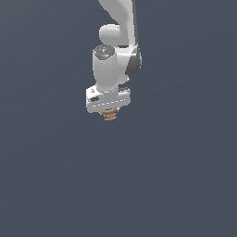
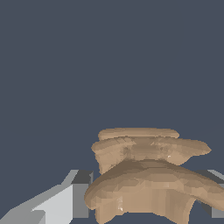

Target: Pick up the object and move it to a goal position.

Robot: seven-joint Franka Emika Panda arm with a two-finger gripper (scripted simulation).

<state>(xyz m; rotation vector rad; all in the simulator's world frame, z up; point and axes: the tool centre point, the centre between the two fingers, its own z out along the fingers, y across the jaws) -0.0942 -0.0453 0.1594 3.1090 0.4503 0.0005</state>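
Observation:
The object (image 1: 109, 114) is a tiny tan-brown ridged lump of wavy layers. In the exterior view it sticks out just below the white hand of my gripper (image 1: 109, 112), whose fingers are hidden behind the hand. In the wrist view the object (image 2: 146, 175) fills the space between my two fingers; one finger (image 2: 65, 201) stands beside it and the other shows only as a sliver at the frame edge. My gripper (image 2: 146, 205) is open around the object.
A plain dark grey-blue surface (image 1: 185, 185) fills both views. The white arm (image 1: 115, 32) rises to the top of the exterior view. Nothing else shows.

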